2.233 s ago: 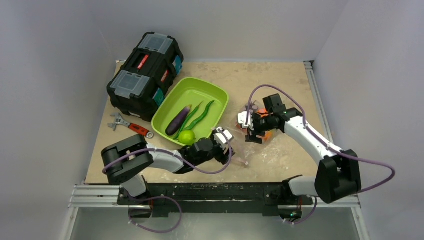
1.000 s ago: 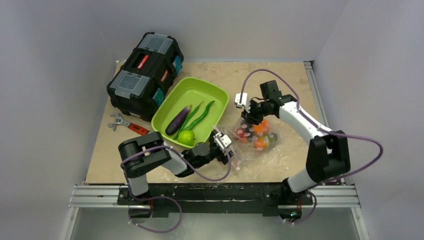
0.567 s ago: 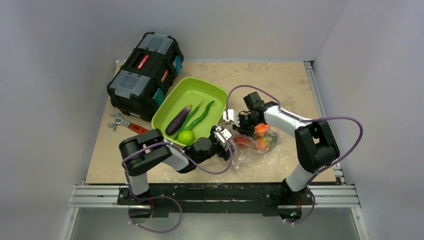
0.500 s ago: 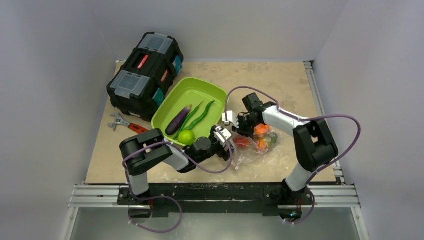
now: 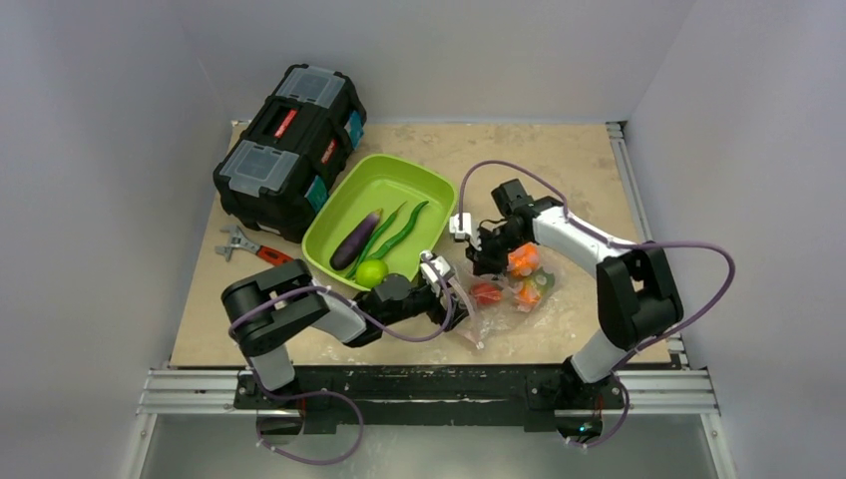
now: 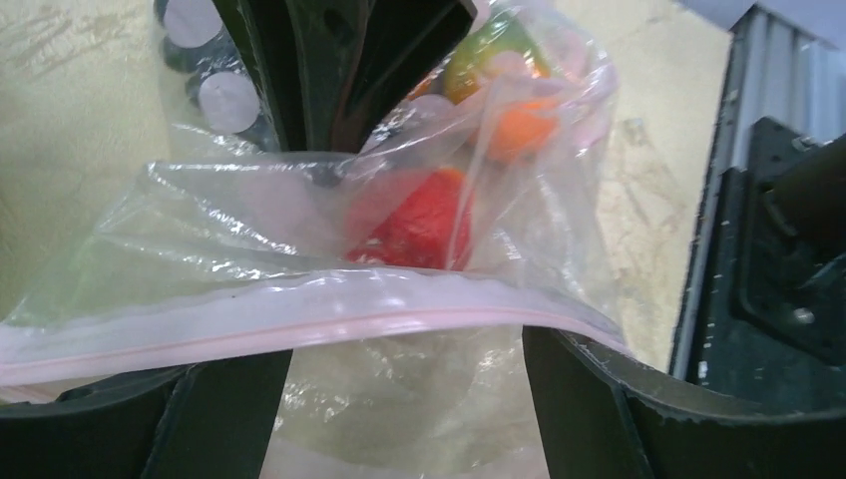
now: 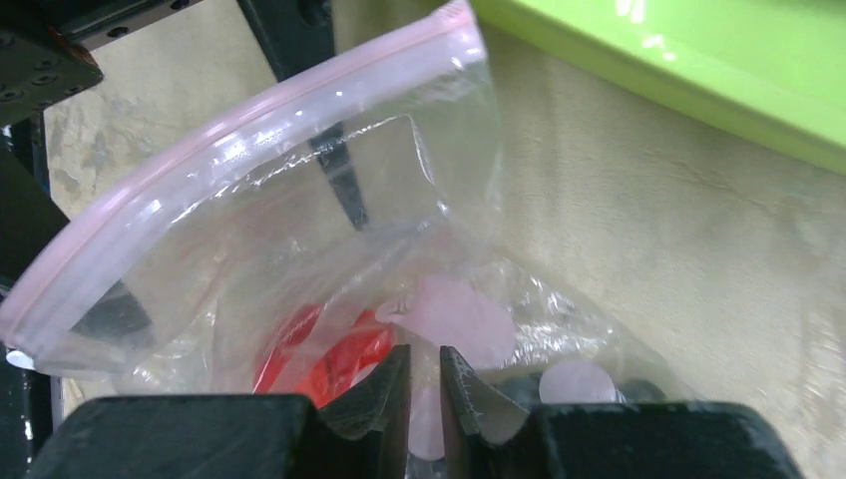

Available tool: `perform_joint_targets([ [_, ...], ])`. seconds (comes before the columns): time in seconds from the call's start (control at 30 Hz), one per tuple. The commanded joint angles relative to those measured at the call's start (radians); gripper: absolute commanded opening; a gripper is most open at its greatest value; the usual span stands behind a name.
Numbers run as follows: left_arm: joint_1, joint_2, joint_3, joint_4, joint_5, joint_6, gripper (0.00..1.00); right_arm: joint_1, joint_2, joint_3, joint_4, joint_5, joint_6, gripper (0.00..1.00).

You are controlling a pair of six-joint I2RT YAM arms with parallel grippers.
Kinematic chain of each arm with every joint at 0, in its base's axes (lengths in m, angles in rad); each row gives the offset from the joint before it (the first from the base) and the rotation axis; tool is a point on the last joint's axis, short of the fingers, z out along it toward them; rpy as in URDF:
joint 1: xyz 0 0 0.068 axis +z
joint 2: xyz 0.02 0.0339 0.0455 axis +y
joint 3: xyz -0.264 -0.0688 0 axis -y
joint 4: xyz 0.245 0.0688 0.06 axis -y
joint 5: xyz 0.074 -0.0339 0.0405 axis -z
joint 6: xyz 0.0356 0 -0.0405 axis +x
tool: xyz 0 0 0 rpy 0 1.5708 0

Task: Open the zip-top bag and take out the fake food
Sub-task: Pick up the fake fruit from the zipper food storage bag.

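Observation:
The zip-top bag [image 5: 504, 314] lies crumpled at mid-table and holds fake food: a red pepper [image 5: 486, 292], an orange fruit [image 5: 522, 259] and a mango [image 5: 529, 292]. My left gripper [image 5: 444, 277] stands open at the bag's left end. In the left wrist view the pink zip strip [image 6: 299, 324] drapes across both fingers of the left gripper [image 6: 409, 399], with the pepper [image 6: 419, 220] behind it. My right gripper [image 5: 481, 261] sits at the bag's far edge. In the right wrist view the right gripper [image 7: 426, 374] pinches bag film [image 7: 299, 200] beside the pepper [image 7: 329, 354].
A lime-green tray [image 5: 389, 175] to the left of the bag holds a purple eggplant [image 5: 356, 239], two long green pods [image 5: 399, 232] and a lime-green ball [image 5: 372, 272]. A black toolbox [image 5: 289, 135] stands at the back left, and a red-handled wrench [image 5: 261, 249] lies in front of it.
My right gripper came down and to the left from beyond the bag onto its far edge, and its jaws narrowed. The left arm's elbow swung left while its gripper stayed at the bag's mouth.

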Motion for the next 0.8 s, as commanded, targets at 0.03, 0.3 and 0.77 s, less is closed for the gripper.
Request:
perform_joint_targets([
  [0.03,0.007,-0.119,-0.011,-0.024,0.096,-0.044,0.81,-0.081,-0.132,0.051,-0.076,-0.084,0.0,0.22],
  [0.3,0.007,-0.105,-0.042,0.0,0.18,0.133,0.67,-0.144,-0.296,0.032,-0.327,-0.106,-0.317,0.61],
  [0.77,-0.004,0.041,0.105,0.001,0.159,0.239,0.64,-0.007,-0.178,-0.176,0.016,0.09,-0.254,0.66],
])
